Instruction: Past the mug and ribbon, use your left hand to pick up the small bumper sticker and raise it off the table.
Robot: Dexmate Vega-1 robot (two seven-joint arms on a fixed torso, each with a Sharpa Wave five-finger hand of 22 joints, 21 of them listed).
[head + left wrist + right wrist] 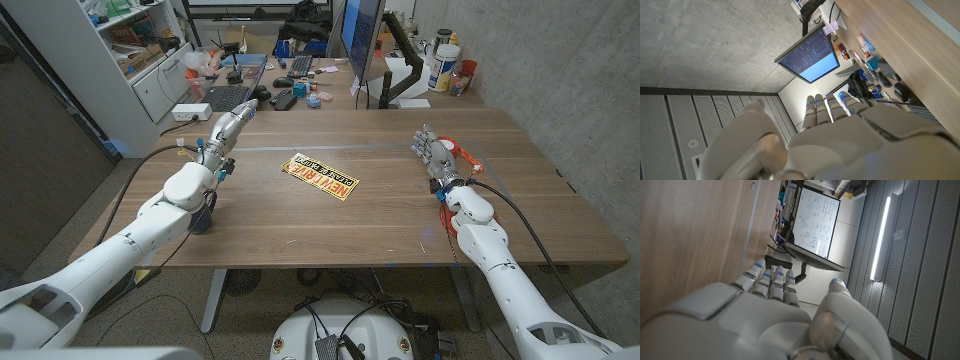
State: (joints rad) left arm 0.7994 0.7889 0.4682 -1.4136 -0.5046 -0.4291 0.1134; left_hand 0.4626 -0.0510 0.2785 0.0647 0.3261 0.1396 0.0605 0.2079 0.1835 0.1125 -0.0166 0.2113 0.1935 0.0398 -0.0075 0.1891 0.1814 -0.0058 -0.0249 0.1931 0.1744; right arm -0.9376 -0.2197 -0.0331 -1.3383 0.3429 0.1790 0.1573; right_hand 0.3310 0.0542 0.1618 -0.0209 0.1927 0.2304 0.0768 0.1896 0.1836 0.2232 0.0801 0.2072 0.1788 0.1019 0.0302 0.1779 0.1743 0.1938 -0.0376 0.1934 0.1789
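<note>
A small yellow bumper sticker (320,176) with red and black lettering lies flat near the middle of the wooden table (400,215). My left hand (226,133) is at the table's left side, fingers straight and pointing to the far edge, holding nothing, well left of the sticker. In the left wrist view the left hand (840,130) has its fingers together and extended. My right hand (437,155) is at the table's right side, fingers apart and empty; the right hand (770,315) in its wrist view also holds nothing.
Behind the table's far edge is a cluttered desk with a keyboard (226,97), a monitor (360,35), a computer mouse (285,99) and bottles (445,65). A white shelf unit (130,50) stands at the back left. Bare wood surrounds the sticker.
</note>
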